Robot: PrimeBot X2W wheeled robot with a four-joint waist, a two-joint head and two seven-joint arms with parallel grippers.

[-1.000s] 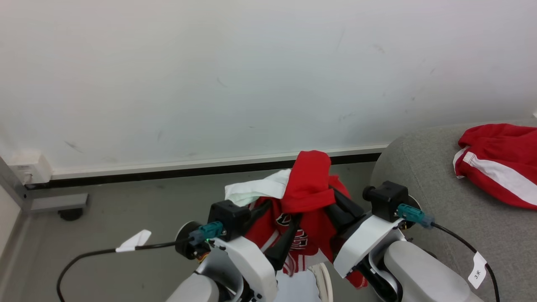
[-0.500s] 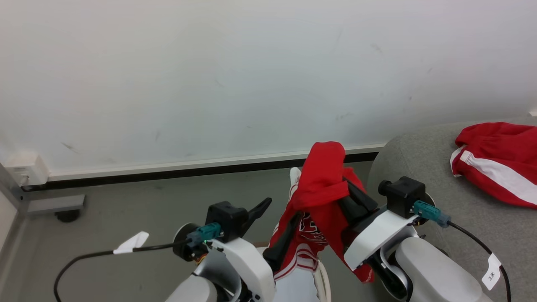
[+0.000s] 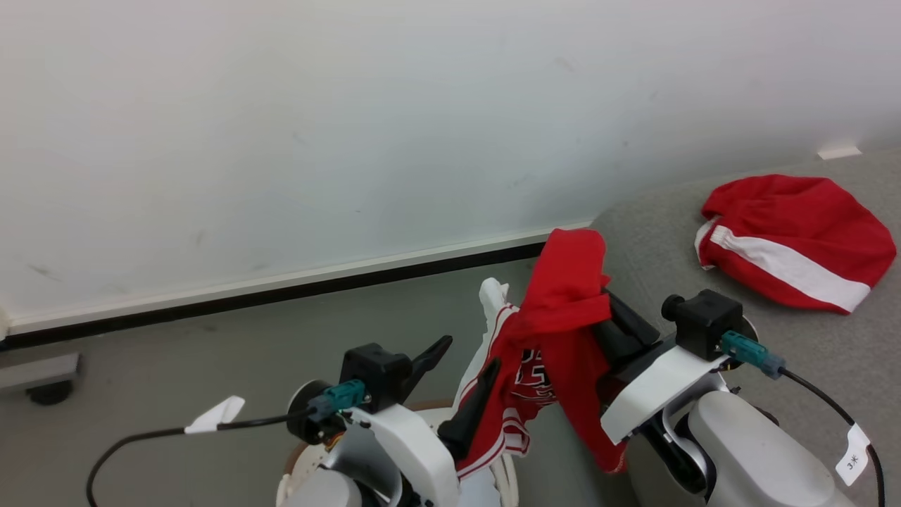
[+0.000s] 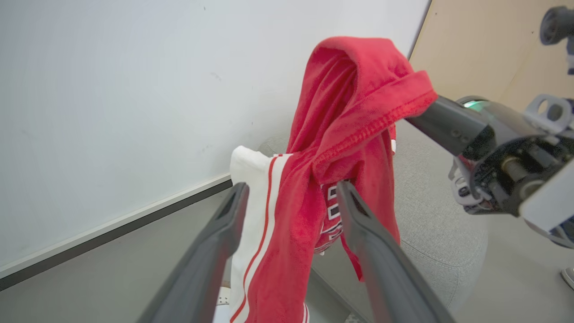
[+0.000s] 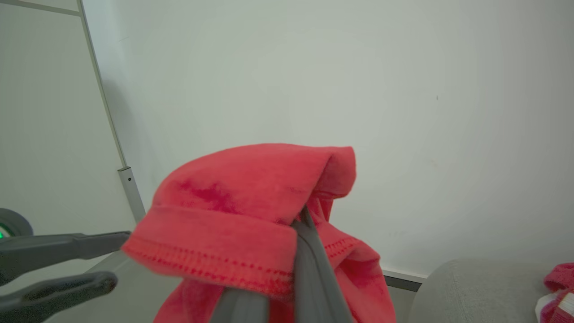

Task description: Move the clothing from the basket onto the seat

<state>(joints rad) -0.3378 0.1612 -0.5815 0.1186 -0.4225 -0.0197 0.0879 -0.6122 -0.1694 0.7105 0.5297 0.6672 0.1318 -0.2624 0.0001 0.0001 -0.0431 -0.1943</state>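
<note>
A pale wall [image 3: 352,127] with a dark skirting line backs a grey floor [image 3: 176,366]. The right jaws are clenched on the clothing, a red jersey [image 3: 563,303] with white stripes and lettering that folds over their tips and hangs below them. The left jaws stand released, wide apart, with the hanging fabric just past their tips; whether it touches them I cannot tell. The basket [image 3: 288,473] sits beneath the left jaws. The grey seat [image 3: 654,239] lies right of the right jaws — a second red garment [image 3: 795,239] rests on it, well beyond them.
</note>
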